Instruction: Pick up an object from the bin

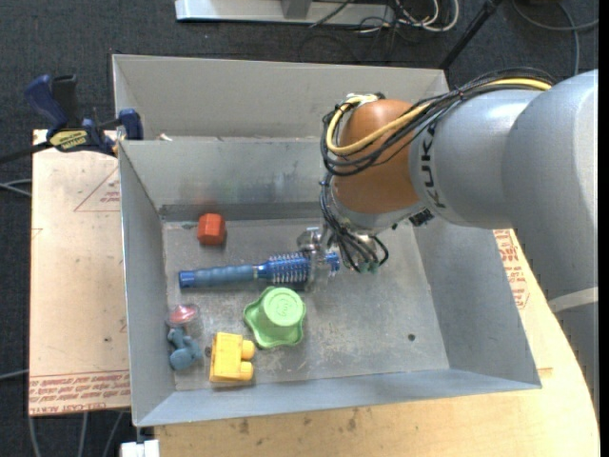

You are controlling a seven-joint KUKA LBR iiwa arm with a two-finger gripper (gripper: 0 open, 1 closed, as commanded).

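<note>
Hanging at the bristle end of blue brush [238, 275], hand [319, 252], opening beyond telling; bare bin [404, 298] floor rightward

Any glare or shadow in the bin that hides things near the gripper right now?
Camera view: even light, with no hard glare on the bin floor. Its back wall carries a faint reddish reflection above the orange block. The gripper sits at the bristle end of the blue brush, with little shadow there.

orange cube [210, 228], green cup [276, 316], perhaps bluish figure [181, 351]
</note>
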